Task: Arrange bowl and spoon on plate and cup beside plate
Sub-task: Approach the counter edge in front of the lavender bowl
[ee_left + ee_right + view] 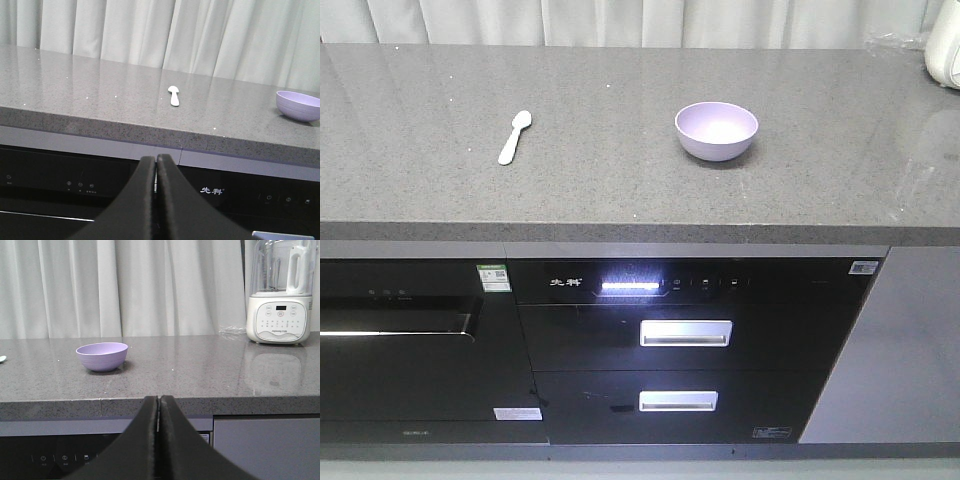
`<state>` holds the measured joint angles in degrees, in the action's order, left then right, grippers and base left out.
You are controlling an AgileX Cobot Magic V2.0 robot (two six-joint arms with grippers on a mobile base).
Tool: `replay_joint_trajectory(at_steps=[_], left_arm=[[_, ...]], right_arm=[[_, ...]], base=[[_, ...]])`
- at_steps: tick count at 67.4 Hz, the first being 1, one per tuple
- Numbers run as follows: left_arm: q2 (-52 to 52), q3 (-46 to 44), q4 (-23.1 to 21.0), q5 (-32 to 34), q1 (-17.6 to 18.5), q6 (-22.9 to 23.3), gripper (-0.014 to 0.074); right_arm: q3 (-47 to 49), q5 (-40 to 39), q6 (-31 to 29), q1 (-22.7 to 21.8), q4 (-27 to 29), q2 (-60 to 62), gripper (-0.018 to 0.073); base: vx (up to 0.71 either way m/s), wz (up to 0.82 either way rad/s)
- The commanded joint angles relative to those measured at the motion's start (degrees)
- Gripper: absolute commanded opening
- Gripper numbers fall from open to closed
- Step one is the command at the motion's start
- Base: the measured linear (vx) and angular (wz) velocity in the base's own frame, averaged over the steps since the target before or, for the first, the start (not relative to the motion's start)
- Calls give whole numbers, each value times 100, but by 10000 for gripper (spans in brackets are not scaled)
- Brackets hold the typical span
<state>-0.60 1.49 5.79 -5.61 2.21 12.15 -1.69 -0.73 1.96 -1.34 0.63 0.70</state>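
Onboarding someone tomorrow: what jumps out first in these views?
A lavender bowl sits right of centre on the grey countertop, a pale spoon lying apart to its left. A white blender stands at the counter's far right. The left arm's fingers and the right arm's fingers are pressed shut, low before the cabinets.

In the right wrist view, the spoon (2,359) is cut by the left edge (a sliver shows); blender (945,50) cropped.

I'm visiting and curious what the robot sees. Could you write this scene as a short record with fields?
countertop: grey speckled stone
bowl: lavender, upright, empty
spoon: pale, lying flat, left of the bowl, apart from it
plate: not in view
cup: not in view
left gripper: shut, holding nothing
right gripper: shut, holding nothing
blender: white, far right of countertop
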Motion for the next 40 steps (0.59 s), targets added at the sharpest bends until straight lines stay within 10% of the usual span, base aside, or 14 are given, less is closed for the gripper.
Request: replay_joint_trajectory(at_steps=[1, 40], left_arm=[[-80, 122, -47, 458, -2, -1, -6], [-80, 122, -47, 458, -2, -1, -6]], right_arm=[[-43, -438, -31, 12, -29, 52, -4], [-43, -438, -31, 12, -29, 52, -4]], base=[[6, 0], [5, -1]])
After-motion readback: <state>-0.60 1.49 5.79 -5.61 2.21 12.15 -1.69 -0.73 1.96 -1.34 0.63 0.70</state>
